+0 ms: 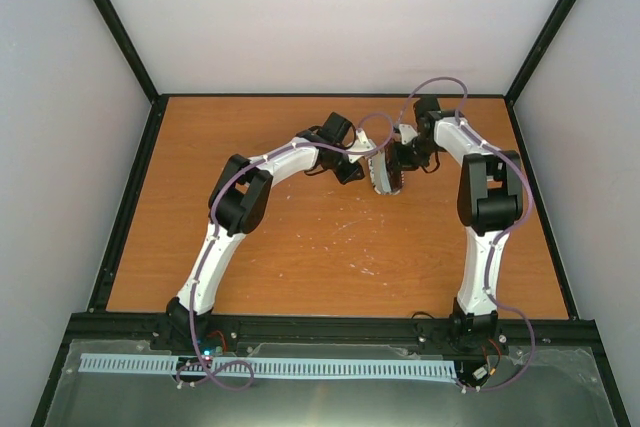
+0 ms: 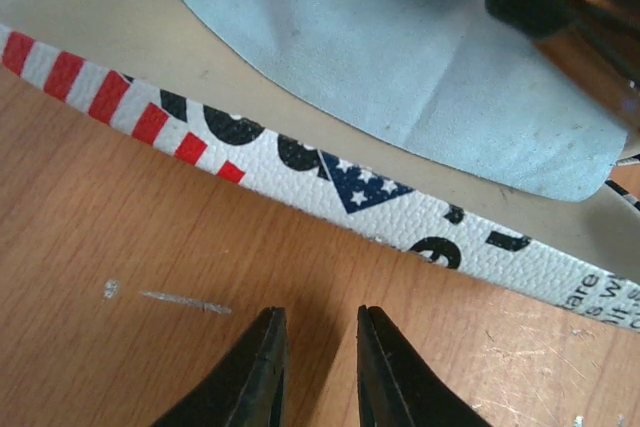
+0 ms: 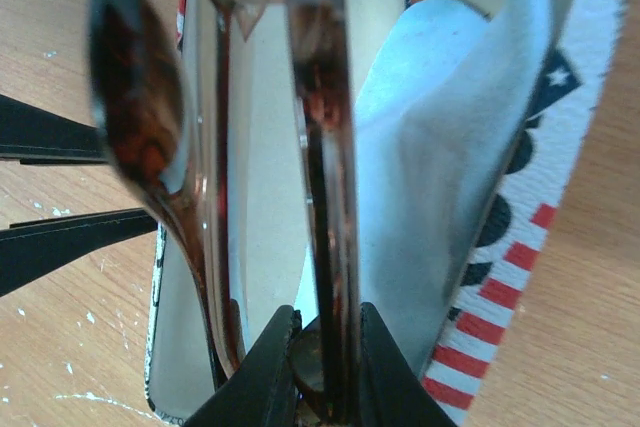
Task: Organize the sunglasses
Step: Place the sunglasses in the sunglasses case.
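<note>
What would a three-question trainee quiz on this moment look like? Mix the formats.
1. True or false: the right gripper is shut on the sunglasses.
2. Multiple choice: where is the light blue cloth?
A) in the open flag-patterned case
B) spread flat on the bare table
C) hanging from an arm cable
3. Fill in: the left gripper, just off the case's edge, holds ____.

Key: 1 true; 2 A; 3 nothing
</note>
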